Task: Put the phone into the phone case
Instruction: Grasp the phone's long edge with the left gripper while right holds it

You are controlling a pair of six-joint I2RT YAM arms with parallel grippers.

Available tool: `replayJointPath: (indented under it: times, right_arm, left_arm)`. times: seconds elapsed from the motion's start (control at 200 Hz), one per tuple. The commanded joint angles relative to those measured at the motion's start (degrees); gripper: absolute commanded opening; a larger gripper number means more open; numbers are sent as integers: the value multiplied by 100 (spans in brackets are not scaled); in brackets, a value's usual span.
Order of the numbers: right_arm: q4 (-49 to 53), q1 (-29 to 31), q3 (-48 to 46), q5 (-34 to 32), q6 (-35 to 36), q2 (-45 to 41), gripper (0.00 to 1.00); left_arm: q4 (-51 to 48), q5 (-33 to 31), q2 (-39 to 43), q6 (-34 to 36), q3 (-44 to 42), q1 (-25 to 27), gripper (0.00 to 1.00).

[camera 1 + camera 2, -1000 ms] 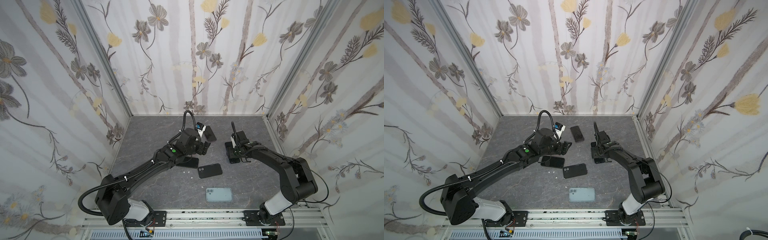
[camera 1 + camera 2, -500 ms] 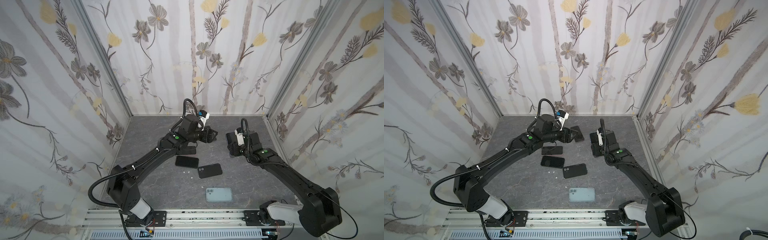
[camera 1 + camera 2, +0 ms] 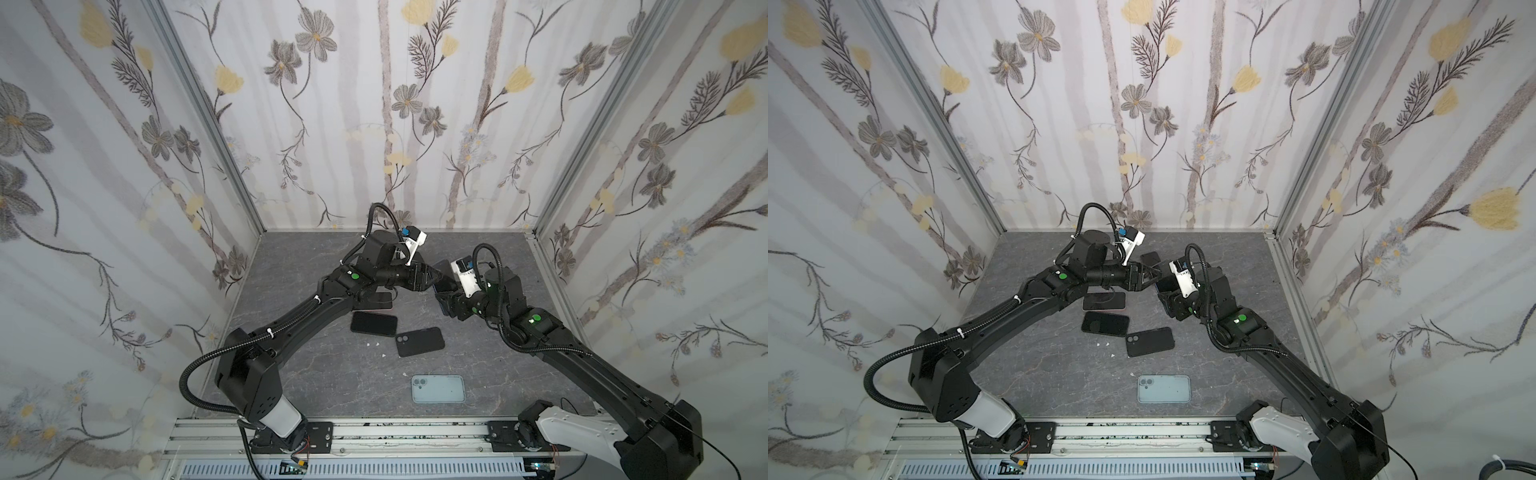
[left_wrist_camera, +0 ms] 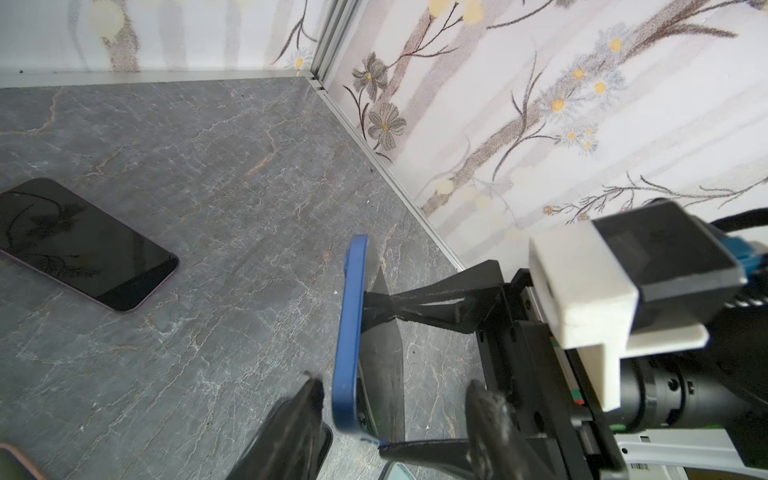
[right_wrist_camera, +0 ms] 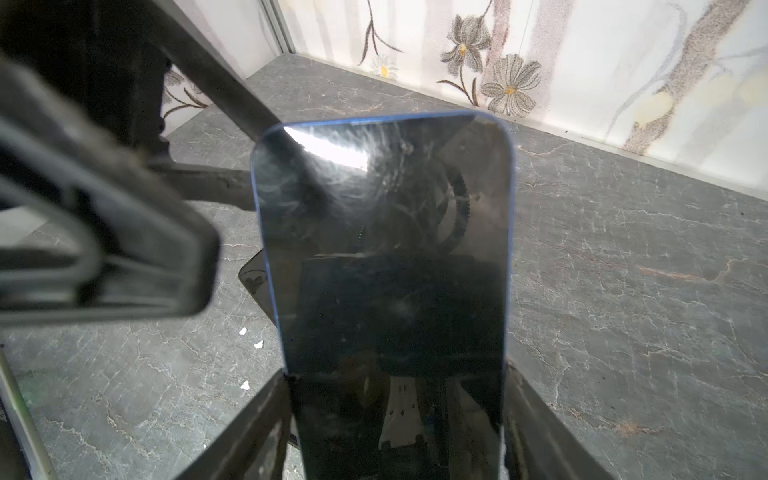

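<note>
Print on white mount unreadable; right pincer grips blue phone.

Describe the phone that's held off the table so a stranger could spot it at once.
On the grey marble table, look toward the back middle. There the right hand holds a phone clear of the surface. It alone is lifted and blue-rimmed; the other phones lie flat.
</note>
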State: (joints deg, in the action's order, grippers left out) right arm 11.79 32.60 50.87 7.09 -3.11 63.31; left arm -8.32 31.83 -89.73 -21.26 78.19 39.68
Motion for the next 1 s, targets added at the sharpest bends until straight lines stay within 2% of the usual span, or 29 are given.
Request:
replayJointPath:
  times: [0.0,0.235,0.45,0.51,0.709,0.844,0.999]
  right_arm:
    - [-400,142,72,-9,218,-69,45]
    - [-389,402,141,-60,359,-4,44]
    - [-412,532,230,-309,391,143,45]
    - [-447,570,247,-355,397,172,46]
    - [-451,695,385,-663,395,255,51]
    - [-530,740,447,-784,364,242,60]
    - [-298,765,930,-777,89,389,77]
  left_arm:
    - [277,108,146,-89,-137,-14,52]
    - [306,26,316,-85,-335,-38,38]
    - [278,-77,451,-119,-366,-56,12]
    - [287,-153,506,-149,-509,-57,0]
    - [668,-642,721,-524,-828,-66,0]
    - [1016,-756,823,-892,-943,-90,0]
    - [1477,-922,936,-1270,-1043,-112,0]
